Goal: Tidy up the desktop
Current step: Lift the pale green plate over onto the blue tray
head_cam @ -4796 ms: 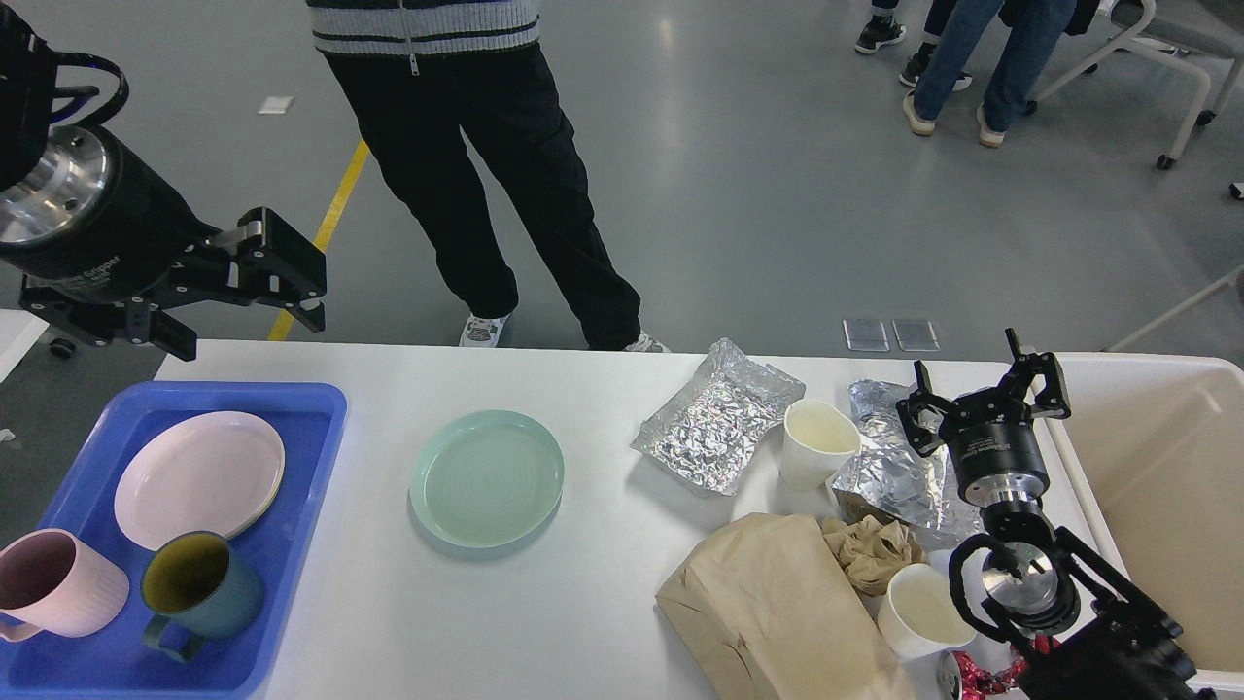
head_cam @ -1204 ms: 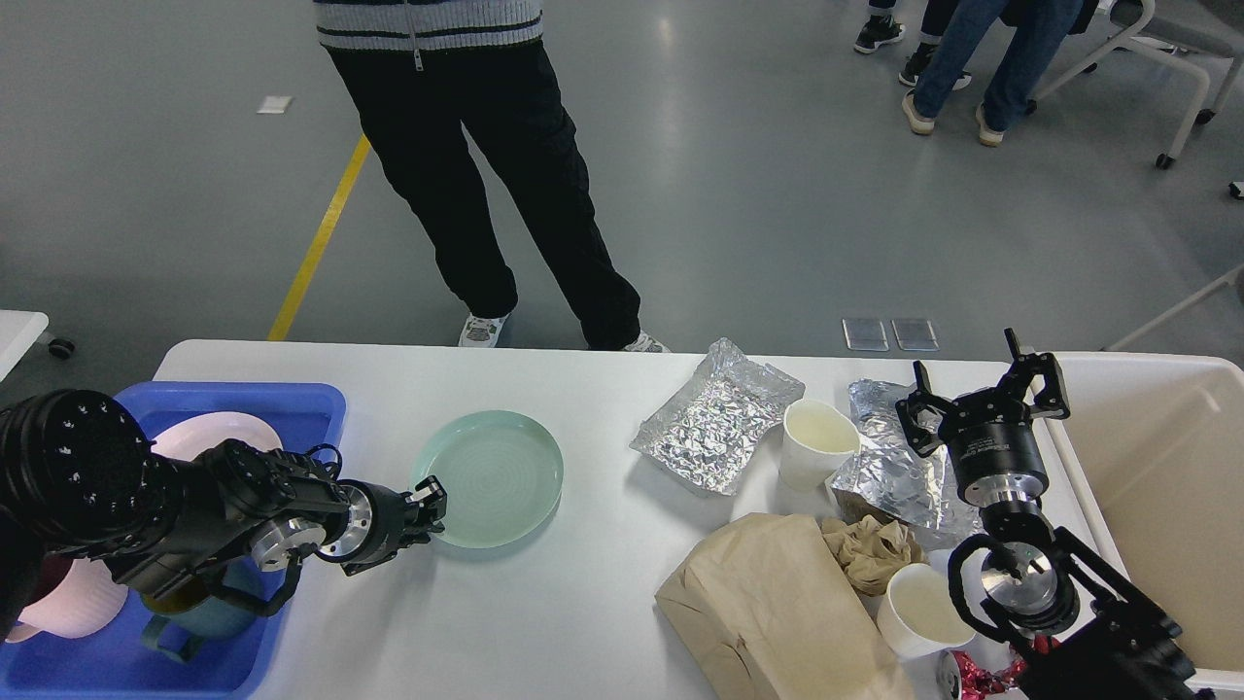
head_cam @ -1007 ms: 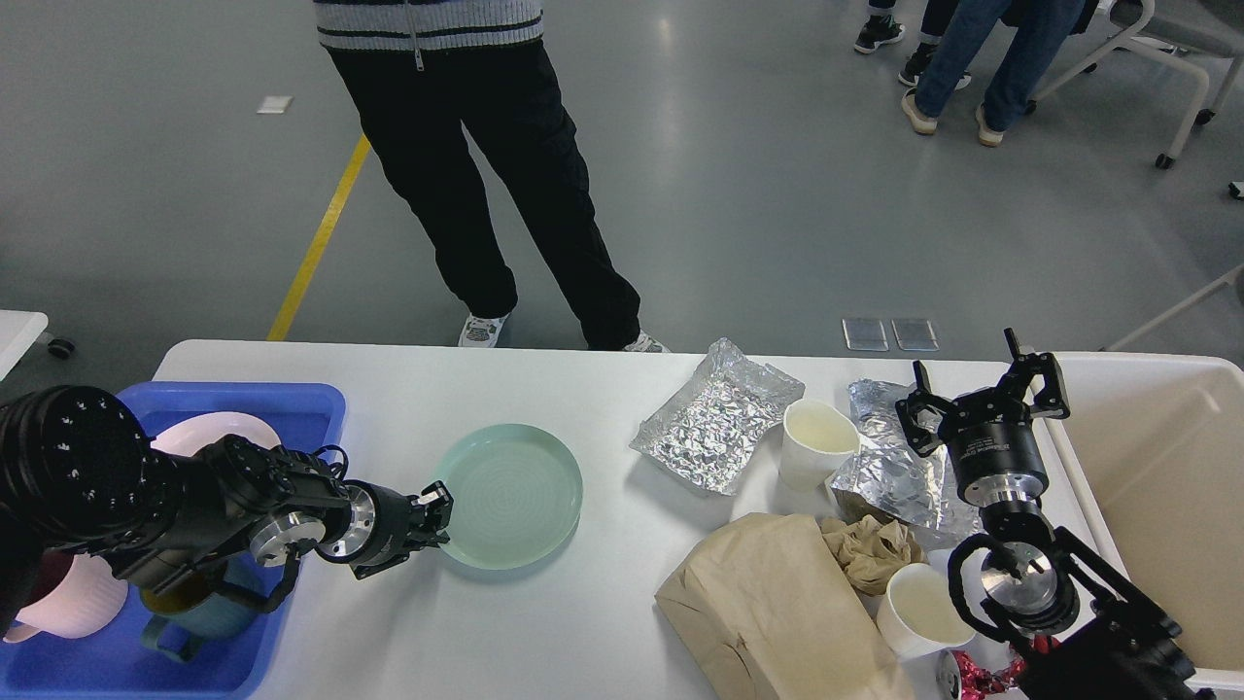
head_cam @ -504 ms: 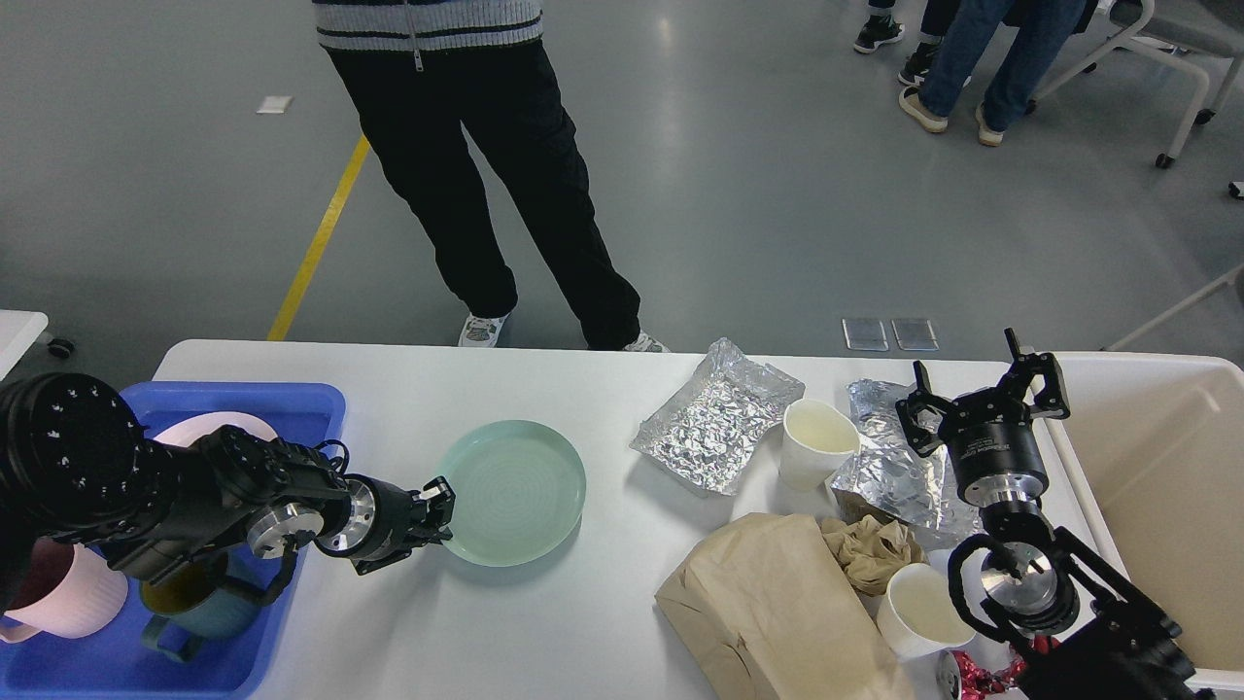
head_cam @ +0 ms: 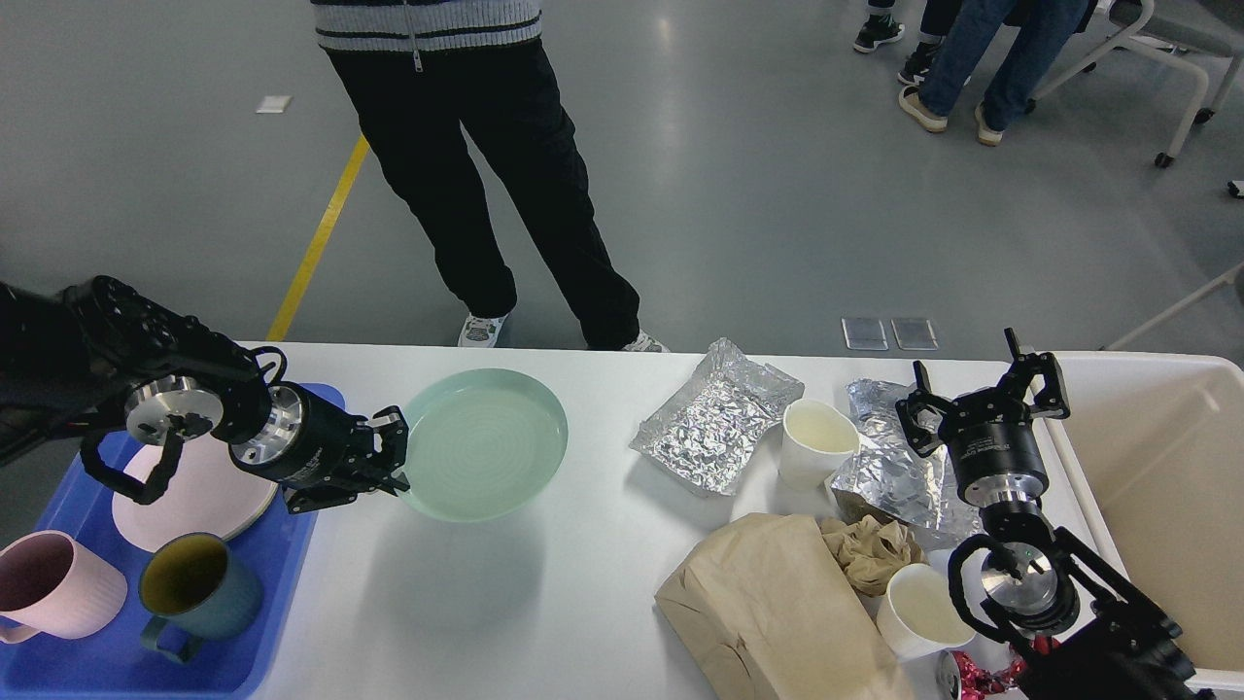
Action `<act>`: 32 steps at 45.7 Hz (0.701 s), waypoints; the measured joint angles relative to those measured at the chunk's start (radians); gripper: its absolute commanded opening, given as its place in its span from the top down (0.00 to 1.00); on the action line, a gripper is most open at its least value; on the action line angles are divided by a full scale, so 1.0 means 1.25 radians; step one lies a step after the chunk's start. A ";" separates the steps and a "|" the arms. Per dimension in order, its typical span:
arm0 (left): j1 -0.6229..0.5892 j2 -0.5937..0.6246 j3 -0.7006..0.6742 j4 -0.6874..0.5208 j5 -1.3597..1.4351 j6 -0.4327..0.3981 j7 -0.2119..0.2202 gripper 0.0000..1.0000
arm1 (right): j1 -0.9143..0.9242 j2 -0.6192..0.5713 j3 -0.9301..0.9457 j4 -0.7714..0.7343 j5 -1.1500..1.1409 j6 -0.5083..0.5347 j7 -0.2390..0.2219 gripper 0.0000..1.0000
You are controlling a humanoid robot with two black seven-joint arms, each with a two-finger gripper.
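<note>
Our left gripper [head_cam: 392, 457], clamped on the round pale-green plate [head_cam: 483, 442] at its 9 o'clock rim, has lifted it off the wide white desktop [head_cam: 505, 603] vs. half a sec ago, prob. bound for the blue plastic tray [head_cam: 117, 661] at 9. Right gripper [head_cam: 984, 394] idles, fingers apart. Grey floor beyond.

**Materials and surface finish**

My left gripper [head_cam: 394, 457] is matt black with a polished metal wrist collar; it holds a smooth, glossy pale green plate [head_cam: 483, 442]. The desktop [head_cam: 505, 603] is smooth white with a slight sheen. The tray [head_cam: 58, 651] looks like glossy blue plastic. The two foil sheets [head_cam: 717, 418] are crinkled, shiny metal. The bag [head_cam: 777, 603] is matt, creased brown paper.
</note>
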 measured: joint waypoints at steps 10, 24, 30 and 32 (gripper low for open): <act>-0.235 -0.026 0.123 -0.168 0.002 -0.012 -0.001 1.00 | 0.000 -0.001 0.000 0.000 0.000 0.000 0.000 0.00; -0.470 -0.052 0.180 -0.287 0.006 -0.100 0.006 1.00 | 0.000 -0.001 0.000 -0.001 0.000 0.000 0.000 0.00; -0.487 -0.049 0.192 -0.290 0.006 -0.119 0.002 1.00 | 0.000 -0.001 0.000 -0.001 0.000 0.000 0.000 0.00; -0.488 -0.043 0.205 -0.285 0.005 -0.121 -0.002 1.00 | 0.000 -0.001 0.000 -0.001 0.000 0.000 0.000 0.00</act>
